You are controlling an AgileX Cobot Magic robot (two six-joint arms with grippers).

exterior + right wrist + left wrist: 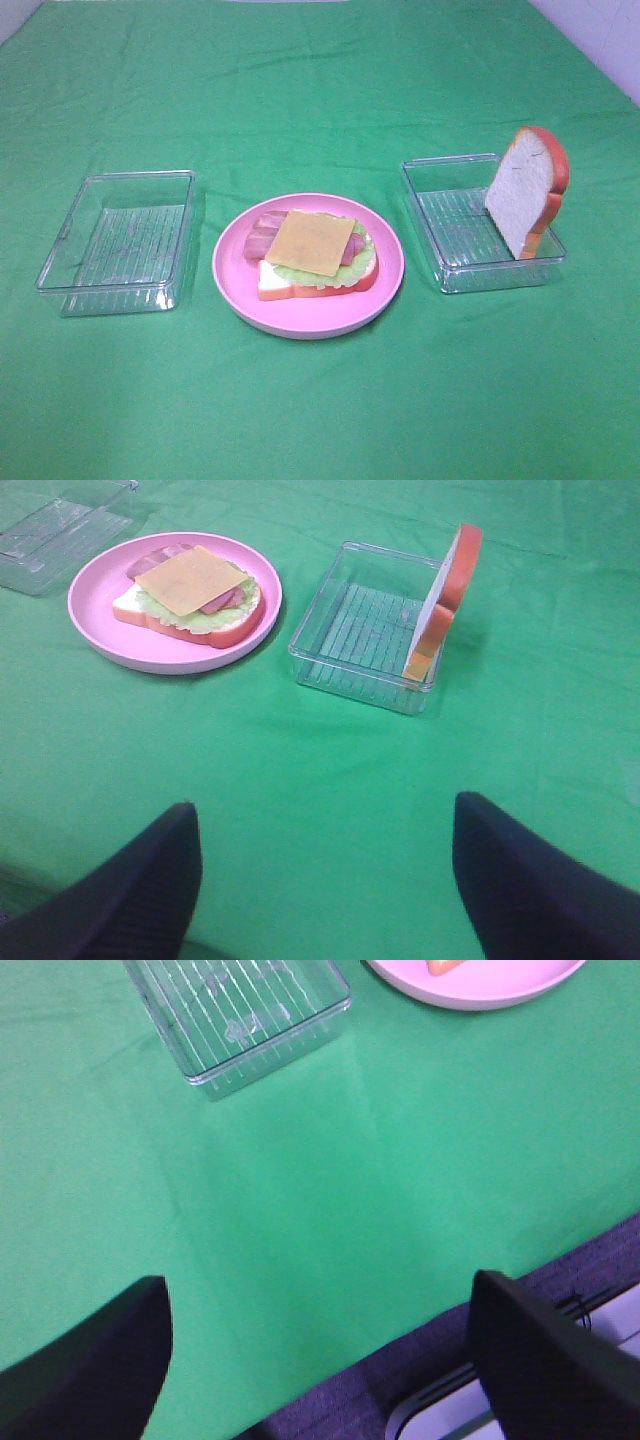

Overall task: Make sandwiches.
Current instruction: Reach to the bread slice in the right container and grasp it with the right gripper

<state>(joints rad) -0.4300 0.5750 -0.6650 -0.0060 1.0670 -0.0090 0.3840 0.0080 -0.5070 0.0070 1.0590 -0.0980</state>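
Observation:
On the round pink plate [232, 280] lies an open stack: a white bread slice with orange-red crust [280, 282], pale green lettuce [292, 270], reddish-brown bacon strips [258, 238] and a yellow cheese square [310, 241] on top. The stack also shows in the right wrist view [190, 585]. A second bread slice [525, 185] leans upright in the right clear tray [450, 215]; it shows in the right wrist view too [445, 600]. Neither gripper shows in the exterior high view. My left gripper [320, 1355] and my right gripper [320, 865] are open and empty above the green cloth.
An empty clear tray [125, 240] stands left of the plate; its corner shows in the left wrist view [240, 1020]. The green cloth's front edge and a grey floor [420, 1370] lie under my left gripper.

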